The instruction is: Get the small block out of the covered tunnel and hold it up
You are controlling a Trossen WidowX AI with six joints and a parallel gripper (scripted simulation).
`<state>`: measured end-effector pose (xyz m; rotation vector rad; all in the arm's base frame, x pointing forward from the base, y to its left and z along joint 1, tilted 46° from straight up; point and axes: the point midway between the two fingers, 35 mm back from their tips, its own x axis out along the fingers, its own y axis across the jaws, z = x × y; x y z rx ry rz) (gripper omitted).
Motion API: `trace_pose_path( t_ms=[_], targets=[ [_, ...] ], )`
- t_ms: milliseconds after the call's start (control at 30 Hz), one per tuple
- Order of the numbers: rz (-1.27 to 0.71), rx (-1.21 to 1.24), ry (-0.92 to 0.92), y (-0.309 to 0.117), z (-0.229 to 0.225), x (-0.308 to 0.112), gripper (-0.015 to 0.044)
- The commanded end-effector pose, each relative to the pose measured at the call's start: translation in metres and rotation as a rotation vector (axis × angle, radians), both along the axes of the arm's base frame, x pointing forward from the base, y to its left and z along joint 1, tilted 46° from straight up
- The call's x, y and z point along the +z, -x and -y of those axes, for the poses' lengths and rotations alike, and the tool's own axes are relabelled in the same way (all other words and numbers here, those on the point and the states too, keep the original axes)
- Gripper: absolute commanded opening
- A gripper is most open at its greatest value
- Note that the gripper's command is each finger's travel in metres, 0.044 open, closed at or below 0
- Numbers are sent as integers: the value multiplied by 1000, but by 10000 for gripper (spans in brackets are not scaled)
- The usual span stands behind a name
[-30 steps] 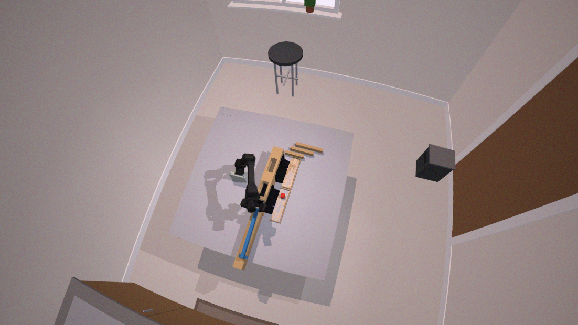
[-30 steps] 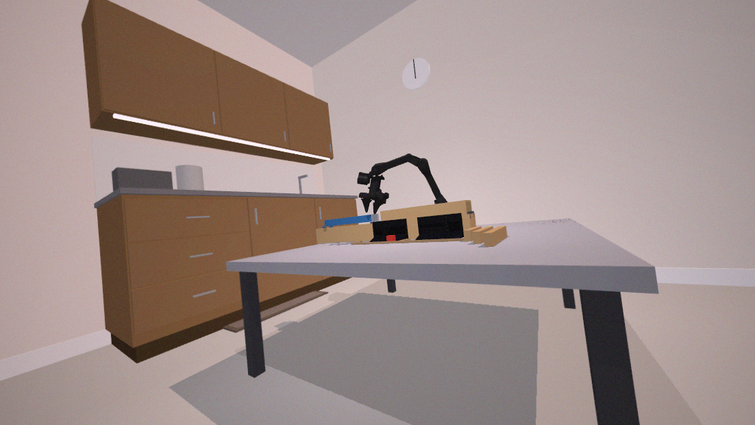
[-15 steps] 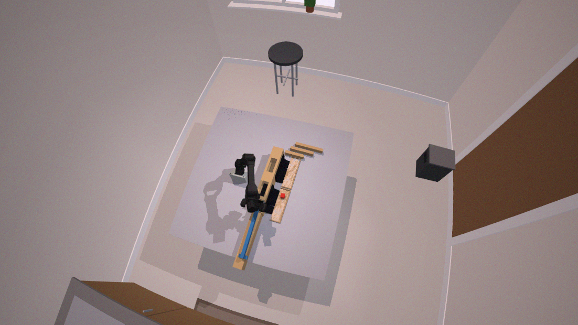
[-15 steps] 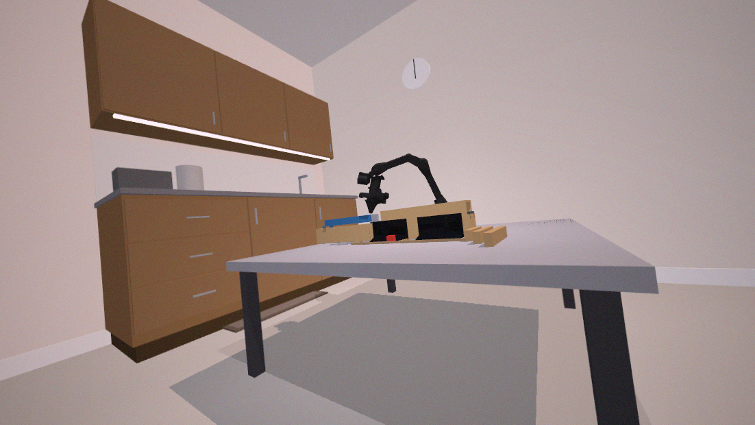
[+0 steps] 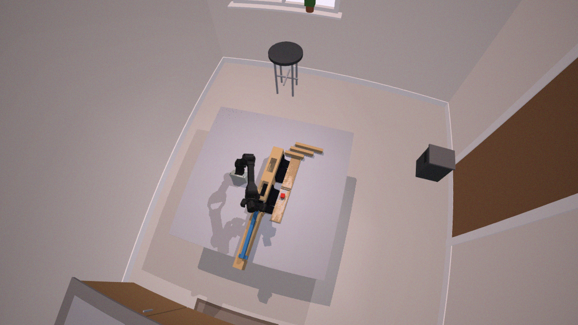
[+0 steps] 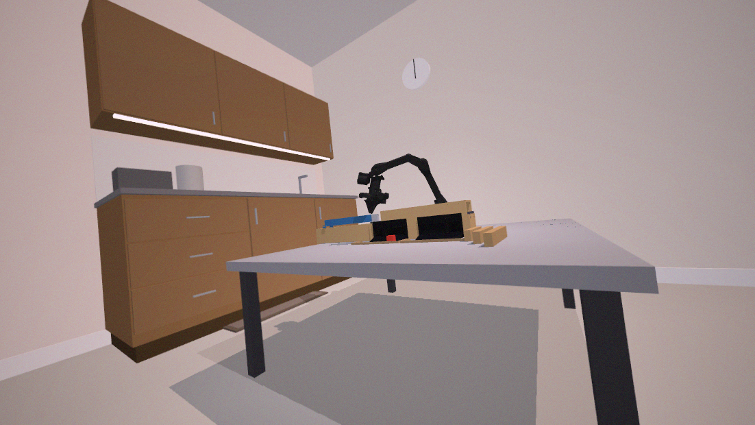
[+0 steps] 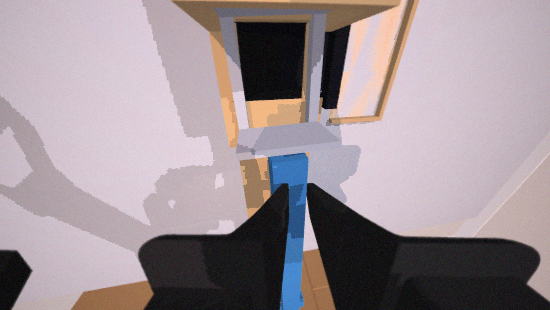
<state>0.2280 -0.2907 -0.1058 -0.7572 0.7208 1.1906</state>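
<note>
Perhaps the jaws, all but closed on nothing above the blue handle, could scrape its top if lowered unopened

Surface: pale lilac-grey, speckled with small dark dots at one corner. Tunnel housing: light tan, openings solid black. Handle: blue, mid-tone with darker shaded bands. Cage plate: grey. Block: plain bright red. Trays: tan edging, interior streaked orange-tan and whitish. Loose rods: uniform tan. Arm and fingers: black throughout. Stool seat: charcoal; legs grey. Cabinets: brown, handles silver-grey. Wall clock: white face, black hand. Table legs: dark charcoal
</note>
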Motion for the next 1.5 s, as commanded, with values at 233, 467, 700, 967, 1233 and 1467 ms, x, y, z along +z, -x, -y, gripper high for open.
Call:
trace_pose_path(
  t_ms=[233,467,700,967,1233,1467],
  targets=[
    [-2,0,-1,0,14,13,341],
    [-4,-2,-10,0,18,20,440],
    [-4,0,-5,0,-4,4,440],
    [-8,5,-4,1,0,6,309],
    [-8,5,-4,1,0,6,99],
    [-8,5,-4,1,0,6,0]
  ],
)
